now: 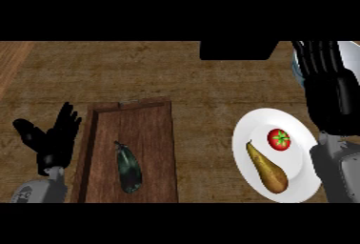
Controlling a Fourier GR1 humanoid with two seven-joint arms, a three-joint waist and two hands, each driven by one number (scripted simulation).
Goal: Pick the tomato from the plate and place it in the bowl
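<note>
While the tomato (279, 139) sits untouched near the far edge of the white plate (247, 123), just beside a pear (267, 170), it looks small, smooth and soft-skinned, best taken round its sides, clear of the green stalk. The right hand (325, 71) hangs beyond the plate, fingers straight, holding nothing. The left hand (51, 137) rests open beside a wooden tray (98, 143) carrying a dark vegetable (128, 167).
</note>
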